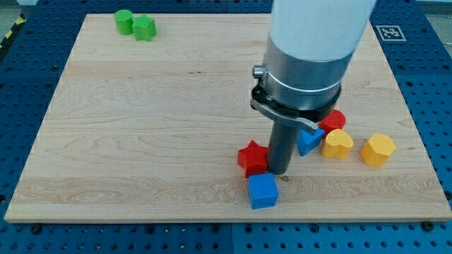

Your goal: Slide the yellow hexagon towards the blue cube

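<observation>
Your rod comes down from the far side of the view, and my tip (277,173) sits on the table (141,127) in the near-right part of it. There is no tool with jaws here, only the straight rod, so nothing about it is spread, pressed together or pinching.

The tip stands just right of the red star (251,156), touching it or very nearly so, and just beyond the blue cube (263,190), which lies nearest to you, close to the table's near edge. You cannot tell whether the tip touches the cube; a thin gap seems to show between them.

The yellow hexagon (378,149) lies well to the right of the tip, near the table's right edge, apart from the rod. Between it and the rod you see three more blocks bunched together: a yellow heart (337,144) just left of the hexagon with a small gap, a blue triangle (308,142) touching the heart's left side and partly hidden by the rod, and a red block (334,120) just behind them, its round shape mostly in view.

So the hexagon and the cube lie well apart, with the heart, the triangle and the rod in the stretch between them.

Far off at the table's far-left corner, two green blocks (135,25) sit side by side, touching.
</observation>
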{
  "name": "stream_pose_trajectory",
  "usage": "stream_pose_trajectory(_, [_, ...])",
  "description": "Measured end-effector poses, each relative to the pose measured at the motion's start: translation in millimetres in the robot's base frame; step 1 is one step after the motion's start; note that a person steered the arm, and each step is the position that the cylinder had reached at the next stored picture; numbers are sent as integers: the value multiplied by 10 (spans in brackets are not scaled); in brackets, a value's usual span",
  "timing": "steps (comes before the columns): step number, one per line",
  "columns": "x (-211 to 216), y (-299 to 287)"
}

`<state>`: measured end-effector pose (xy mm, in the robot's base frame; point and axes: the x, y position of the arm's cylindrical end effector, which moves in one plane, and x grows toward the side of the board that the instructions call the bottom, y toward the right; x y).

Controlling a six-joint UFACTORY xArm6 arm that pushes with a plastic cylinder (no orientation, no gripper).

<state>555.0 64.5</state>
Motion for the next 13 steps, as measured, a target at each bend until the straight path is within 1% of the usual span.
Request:
stream_pose_trajectory(2, [7, 1172])
stream_pose_trajectory(4, [207, 1918])
stream_pose_trajectory(5, [-58, 2128])
stream_pose_trajectory(6, [-335, 2147])
stream_pose_trajectory(11, [-332, 1182])
stream_pose_trajectory(13, [-150, 1298])
